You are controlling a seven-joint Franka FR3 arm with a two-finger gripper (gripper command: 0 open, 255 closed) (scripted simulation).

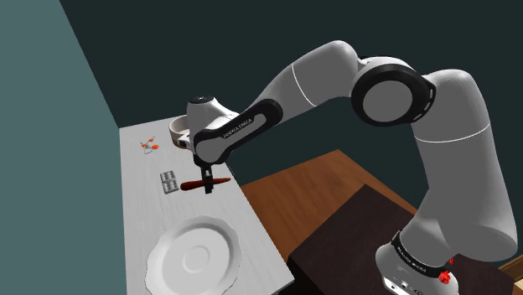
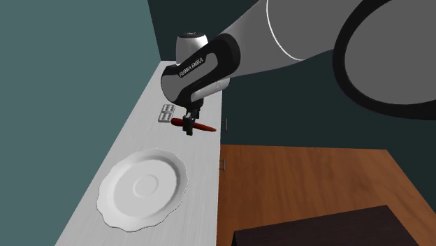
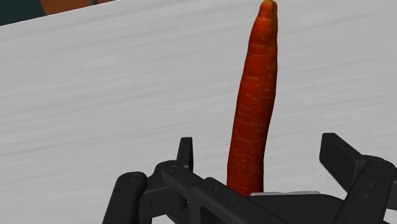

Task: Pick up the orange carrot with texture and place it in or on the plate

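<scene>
Long pale grey counter (image 1: pixel 138 209), running away along the teal wall. Nearest is a white scalloped plate (image 1: pixel 194 256). Further back there's a small grey pack (image 1: pixel 169 181), and right of it in the shoulder view, an orange-red carrot (image 1: pixel 220 180) by the edge. At the far end are a tiny orange-and-white thing (image 1: pixel 149 145) and a pale bowl-like thing (image 1: pixel 178 127).

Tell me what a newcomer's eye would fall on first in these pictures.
First comes the long, rough-skinned orange carrot, lying on the pale grey counter. It lies between the fingers of the open black two-finger gripper, which stand clear of it on both sides. Next comes the large white scallop-edged plate on the same counter, below the carrot in the shoulder view.
</scene>
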